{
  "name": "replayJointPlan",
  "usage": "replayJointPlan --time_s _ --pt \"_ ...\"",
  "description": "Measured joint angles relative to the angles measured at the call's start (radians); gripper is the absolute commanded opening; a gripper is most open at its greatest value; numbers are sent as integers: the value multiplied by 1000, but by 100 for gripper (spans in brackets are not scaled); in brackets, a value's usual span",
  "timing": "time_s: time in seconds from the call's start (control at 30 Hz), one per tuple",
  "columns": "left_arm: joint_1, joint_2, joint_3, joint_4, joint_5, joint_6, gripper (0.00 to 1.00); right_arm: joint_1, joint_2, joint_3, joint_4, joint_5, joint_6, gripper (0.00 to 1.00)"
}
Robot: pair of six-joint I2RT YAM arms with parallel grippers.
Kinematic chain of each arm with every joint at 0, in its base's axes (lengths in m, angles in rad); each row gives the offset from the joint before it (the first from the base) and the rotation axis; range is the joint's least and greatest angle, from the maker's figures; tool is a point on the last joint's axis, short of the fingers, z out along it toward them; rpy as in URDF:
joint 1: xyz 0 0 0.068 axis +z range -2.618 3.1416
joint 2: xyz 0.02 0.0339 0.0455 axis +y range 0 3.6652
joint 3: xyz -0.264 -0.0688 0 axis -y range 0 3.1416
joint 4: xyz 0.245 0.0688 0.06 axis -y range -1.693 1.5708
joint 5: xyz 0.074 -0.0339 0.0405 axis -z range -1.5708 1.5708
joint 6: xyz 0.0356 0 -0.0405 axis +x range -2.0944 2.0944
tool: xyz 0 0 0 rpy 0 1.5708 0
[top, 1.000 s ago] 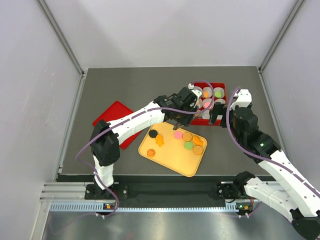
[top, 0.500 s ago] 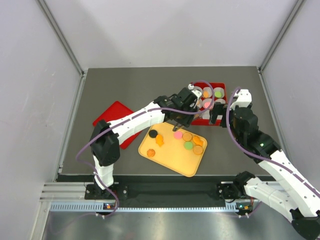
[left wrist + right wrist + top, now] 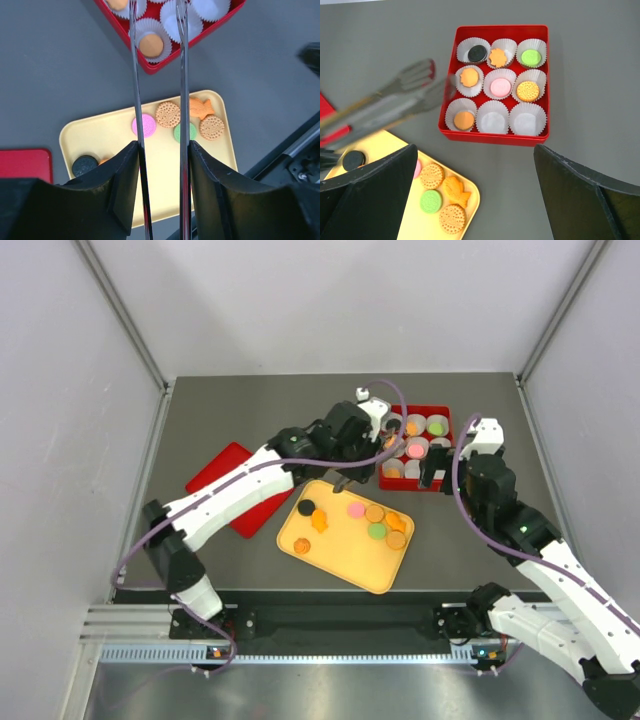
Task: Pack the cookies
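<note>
Several cookies lie on the yellow tray (image 3: 335, 558): black (image 3: 307, 507), pink (image 3: 355, 509), green (image 3: 377, 531), tan (image 3: 396, 539) and a fish-shaped orange one (image 3: 455, 191). More sit in paper cups in the red box (image 3: 442, 483), including an orange one (image 3: 464, 120) in the near-left cup. My left gripper (image 3: 343, 468) is shut on metal tongs (image 3: 182, 75). Their blurred blades (image 3: 395, 102) hang above the table with nothing in the tips, left of the box. My right gripper (image 3: 474, 165) stands open and empty just in front of the box.
Two white cups (image 3: 492, 120) in the box's near row hold nothing. A red lid (image 3: 222, 480) lies flat to the left of the tray, partly under the left arm. Grey walls close in the table on the left, the far side and the right.
The left arm has lifted up from the red box, with little sideways movement. Its elbow has dropped to the left. The right arm has not moved.
</note>
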Motion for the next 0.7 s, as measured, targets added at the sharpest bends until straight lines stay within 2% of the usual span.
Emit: replayJointPlan --time_s 0.13,0.33,0.57,0.7 --pt "0 -122 -35 -6 -15 -5 47 0 0 0 0 0 0 100" --pt "0 -272 -197 -71 -41 -29 48 0 2 0 0 3 0 100" --pt "-2 -309 -381 -131 -32 -51 48 0 20 0 -1 2 0 100" --pt "-10 -309 -430 -138 -16 -56 48 -1 20 0 -1 3 0 100"
